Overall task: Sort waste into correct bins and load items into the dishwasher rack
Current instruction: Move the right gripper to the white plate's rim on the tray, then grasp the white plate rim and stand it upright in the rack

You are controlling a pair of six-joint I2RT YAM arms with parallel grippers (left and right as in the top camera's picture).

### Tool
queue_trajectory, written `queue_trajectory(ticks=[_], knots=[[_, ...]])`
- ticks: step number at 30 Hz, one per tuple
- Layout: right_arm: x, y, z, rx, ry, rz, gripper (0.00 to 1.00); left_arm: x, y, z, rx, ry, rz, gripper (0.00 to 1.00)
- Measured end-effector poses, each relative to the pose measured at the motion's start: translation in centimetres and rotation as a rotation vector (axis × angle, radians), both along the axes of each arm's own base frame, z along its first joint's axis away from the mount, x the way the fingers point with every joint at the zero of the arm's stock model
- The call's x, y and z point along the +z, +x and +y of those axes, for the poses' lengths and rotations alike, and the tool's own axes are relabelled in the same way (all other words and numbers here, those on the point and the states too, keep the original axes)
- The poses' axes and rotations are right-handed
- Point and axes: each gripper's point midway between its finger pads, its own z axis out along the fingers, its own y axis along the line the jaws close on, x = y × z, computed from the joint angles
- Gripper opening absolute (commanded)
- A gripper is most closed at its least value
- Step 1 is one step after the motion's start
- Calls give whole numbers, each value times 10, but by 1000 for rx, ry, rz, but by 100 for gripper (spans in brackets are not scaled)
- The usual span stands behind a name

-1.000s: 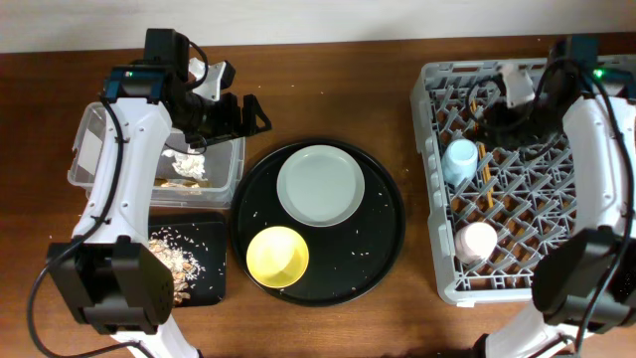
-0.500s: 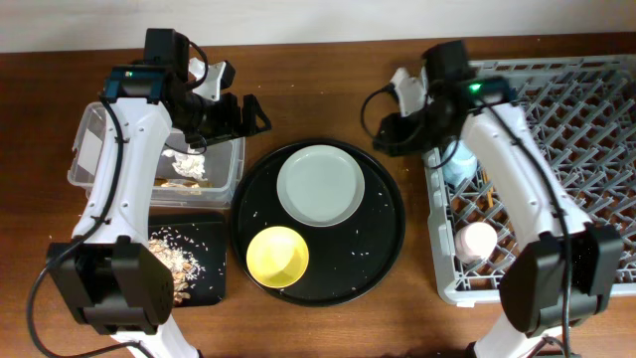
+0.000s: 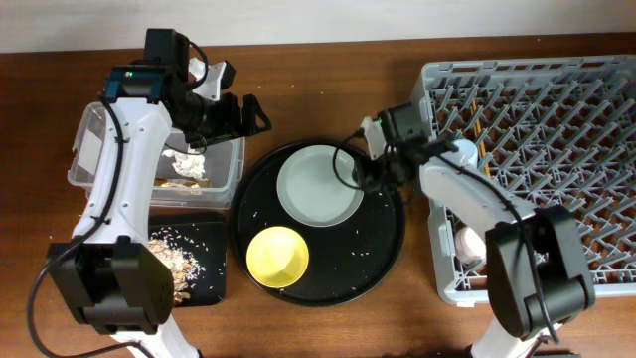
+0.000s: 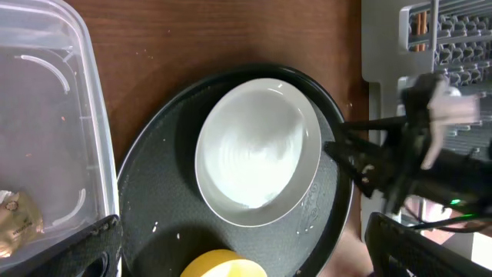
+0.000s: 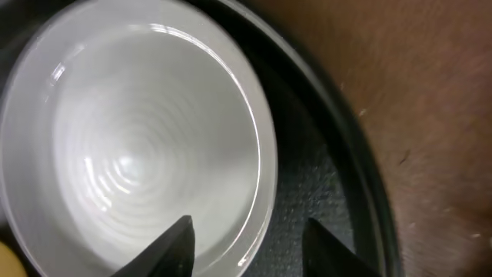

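the pale round plate (image 3: 318,186) lies flat on the big round black tray (image 3: 390,239), in the far half of it. my right pincer (image 3: 360,171) is at the plate's right edge. in the right wrist view its 2 fingertips (image 5: 178,240) are part way open, with the plate's rim in the gap between them. it has hold of nothing. i cannot tell if a tip touches the plate.

the yellow bowl (image 3: 277,256) sits on the same tray, just beside the plate on the near side. little white crumbs are spread over the tray.

the grey dishwasher rack (image 3: 445,283) stands just to the right of the round tray. the light-blue cup (image 3: 463,151) and the pink cup (image 3: 471,242) are in its left side. my right arm hides part of each cup.

my left pincer (image 3: 241,116) hangs over the far right corner of the clear tub (image 3: 87,149). it is wide open and empty. in the tub lie the crumpled white tissue (image 3: 186,165) and the gold-brown wrapper (image 4: 15,223). just in front of the tub is the small black tray (image 3: 215,280), with the tan food scraps (image 3: 174,254) in it.
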Motion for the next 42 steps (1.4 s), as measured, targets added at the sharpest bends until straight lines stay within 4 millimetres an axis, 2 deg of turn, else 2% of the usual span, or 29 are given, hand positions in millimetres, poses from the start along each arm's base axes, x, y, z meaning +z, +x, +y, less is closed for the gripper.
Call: queue_trajectory(ticks=[12, 14, 16, 17, 18, 27, 28, 32, 36, 38, 42], knots=[[-23, -4, 16, 30, -37, -39, 40, 0, 0, 0, 0, 0, 0, 100], [-32, -3, 14, 16, -58, -30, 33, 0, 0, 0, 0, 0, 0, 100], [-38, -2, 11, 2, -73, -24, 18, 0, 0, 0, 0, 0, 0, 100], [-38, -2, 10, 1, -79, -28, 7, 0, 0, 0, 0, 0, 0, 100], [-38, -2, 9, 3, -84, -30, 4, 0, 0, 0, 0, 0, 0, 100], [-30, -6, 11, -4, -73, 18, 4, 0, 0, 0, 0, 0, 0, 100], [-24, -7, 11, -1, -76, 19, 4, 0, 0, 0, 0, 0, 0, 100], [23, 3, 5, -8, -115, -43, 4, 0, 0, 0, 0, 0, 0, 100], [90, 15, -7, -10, -168, -191, 4, 0, 0, 0, 0, 0, 0, 100], [129, 22, -17, -33, -205, -300, 4, 0, 0, 0, 0, 0, 0, 100], [179, 25, -54, -131, -307, -441, 4, 0, 0, 0, 0, 0, 0, 100]])
